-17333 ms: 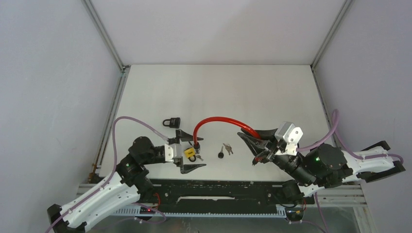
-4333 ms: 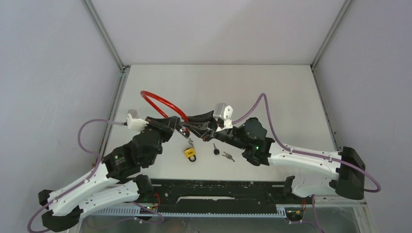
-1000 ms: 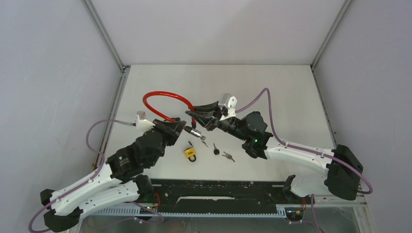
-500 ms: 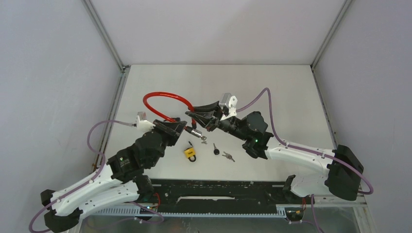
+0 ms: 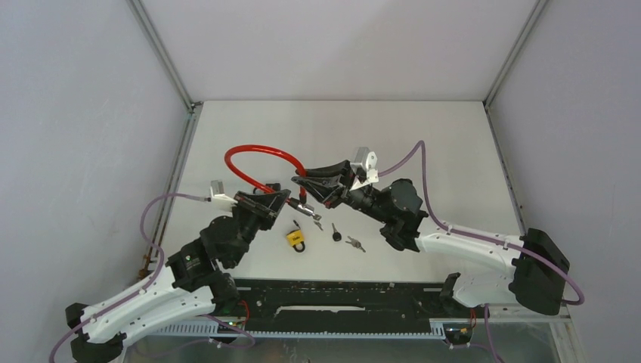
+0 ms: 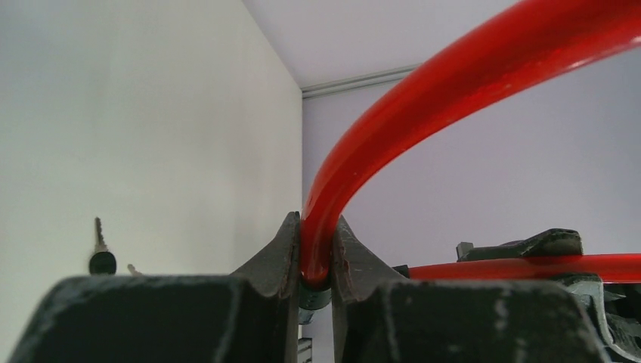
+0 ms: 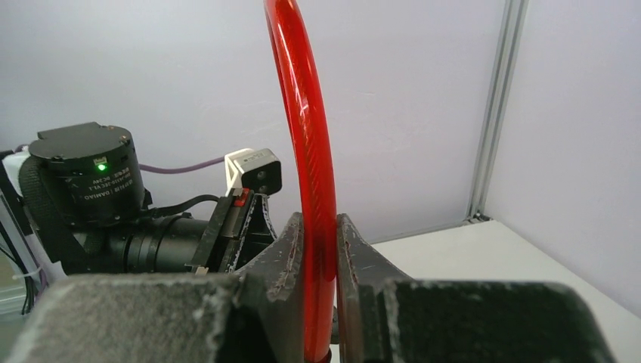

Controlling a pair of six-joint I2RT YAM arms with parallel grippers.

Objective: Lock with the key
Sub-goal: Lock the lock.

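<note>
A red cable lock (image 5: 253, 151) arches up in a loop above the table. My left gripper (image 5: 278, 198) is shut on one end of the cable (image 6: 393, 113), just above its dark metal tip. My right gripper (image 5: 304, 184) is shut on the other end (image 7: 302, 113), and the two grippers face each other closely. A small metal piece with a key (image 5: 310, 216) hangs below the cable ends. In the right wrist view the left arm's wrist (image 7: 83, 189) sits right behind the cable.
A yellow padlock (image 5: 296, 238) lies on the white table (image 5: 423, 144) below the grippers. A black-headed key (image 5: 335, 231) and a small key bunch (image 5: 354, 243) lie to its right. Grey walls enclose the table on three sides.
Both grippers keep their hold on the cable ends. The right wrist has shifted slightly to the right, and the left arm has pulled back and turned a little.
</note>
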